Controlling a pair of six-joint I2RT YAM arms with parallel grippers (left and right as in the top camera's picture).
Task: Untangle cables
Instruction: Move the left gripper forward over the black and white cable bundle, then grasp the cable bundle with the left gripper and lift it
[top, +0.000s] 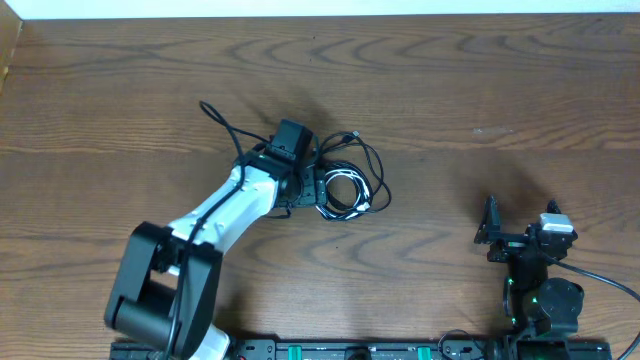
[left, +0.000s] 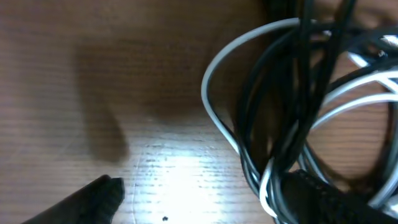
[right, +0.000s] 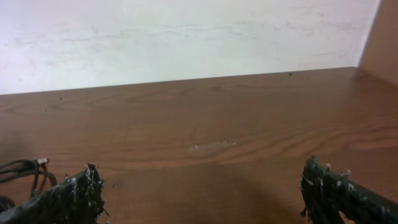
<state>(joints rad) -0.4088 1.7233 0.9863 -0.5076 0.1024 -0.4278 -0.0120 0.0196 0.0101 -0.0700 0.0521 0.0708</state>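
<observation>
The cables (top: 345, 190) lie in a tangled heap at the table's middle: a white coil (top: 347, 197) wound in with black loops. A plug (top: 349, 134) lies at the back. My left gripper (top: 305, 185) is low at the heap's left edge. In the left wrist view it (left: 205, 199) is open, with one finger on bare wood and the other in among the black and white strands (left: 273, 124). My right gripper (top: 518, 235) is open and empty at the right; it (right: 199, 193) sees the cables (right: 22, 171) far left.
The wooden table (top: 480, 90) ends at a pale wall (right: 186, 37) at the back. The arm bases and a black rail (top: 350, 350) run along the front edge.
</observation>
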